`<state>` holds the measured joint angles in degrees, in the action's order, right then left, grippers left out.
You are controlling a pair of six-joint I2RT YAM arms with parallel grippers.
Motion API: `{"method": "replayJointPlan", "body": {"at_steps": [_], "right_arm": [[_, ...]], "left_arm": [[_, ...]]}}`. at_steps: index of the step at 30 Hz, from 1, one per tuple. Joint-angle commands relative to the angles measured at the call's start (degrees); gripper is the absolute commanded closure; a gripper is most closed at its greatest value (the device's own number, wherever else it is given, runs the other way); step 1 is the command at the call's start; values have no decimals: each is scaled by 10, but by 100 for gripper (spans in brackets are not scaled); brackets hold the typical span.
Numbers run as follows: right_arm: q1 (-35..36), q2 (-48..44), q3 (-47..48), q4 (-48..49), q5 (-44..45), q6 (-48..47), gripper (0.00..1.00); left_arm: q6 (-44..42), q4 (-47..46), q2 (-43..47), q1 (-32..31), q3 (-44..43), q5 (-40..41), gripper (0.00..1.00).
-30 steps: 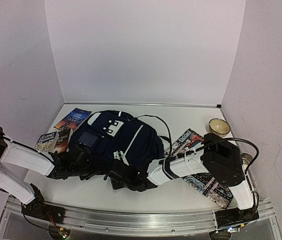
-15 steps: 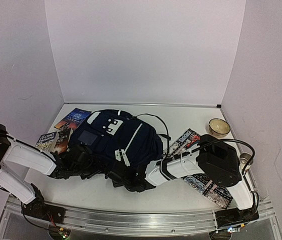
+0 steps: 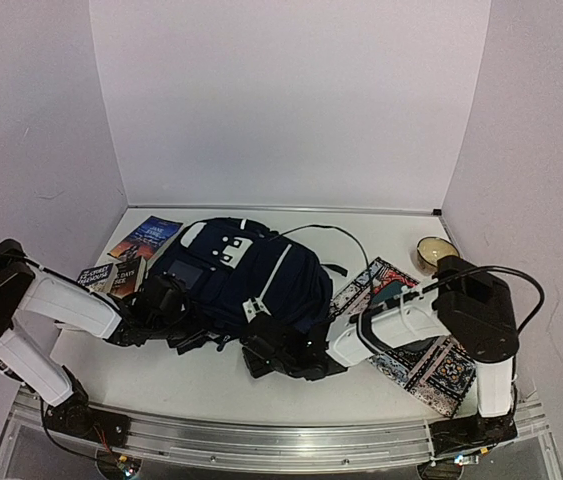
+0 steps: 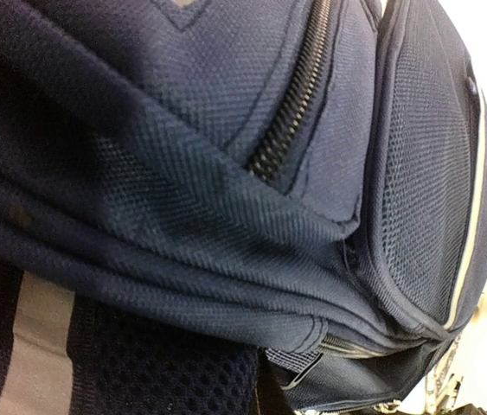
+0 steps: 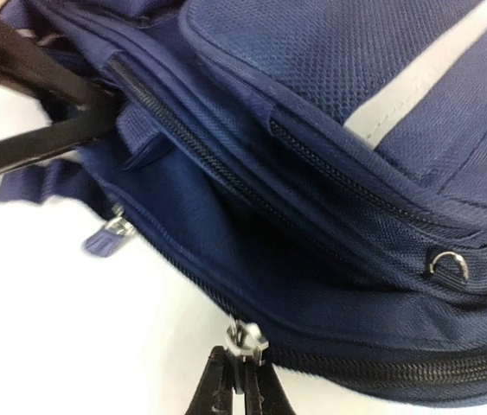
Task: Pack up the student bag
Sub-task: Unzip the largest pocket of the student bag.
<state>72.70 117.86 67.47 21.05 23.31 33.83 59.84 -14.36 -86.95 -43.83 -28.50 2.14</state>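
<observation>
Both grippers just clamped down. The right gripper (image 5: 241, 361) now pinches the small silver metal zipper pull (image 5: 245, 337) on the big dark navy fabric student bag (image 3: 246, 275), which lies flat between the arms. The left gripper (image 3: 186, 322) is closed at the bag's left side, can't see on what. Looks like unzipping is next. The bag's zipped so its contents are hidden, and the colourful paperback books (image 3: 145, 238) sit outside it.
</observation>
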Motion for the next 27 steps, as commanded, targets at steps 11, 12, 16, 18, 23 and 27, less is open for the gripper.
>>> {"method": "replayJointPlan", "body": {"at_steps": [11,12,16,18,23,27], "right_arm": [[-40,-189,-97,-102,-70,-60,100],[-43,-191,-94,-107,-72,-63,100],[-50,-187,-78,-123,-77,-60,100],[-50,-178,-62,-125,-87,-62,100],[-50,-116,31,-117,-148,-74,100],[-50,-57,118,-109,-164,-75,100]], "left_arm": [[-145,82,-55,162,-100,49,100],[-157,88,-55,170,-111,49,100],[-209,123,-65,217,-156,59,100],[-232,138,-76,244,-178,61,100],[-262,169,-92,268,-225,27,86],[-210,168,-34,267,-198,-53,60]]}}
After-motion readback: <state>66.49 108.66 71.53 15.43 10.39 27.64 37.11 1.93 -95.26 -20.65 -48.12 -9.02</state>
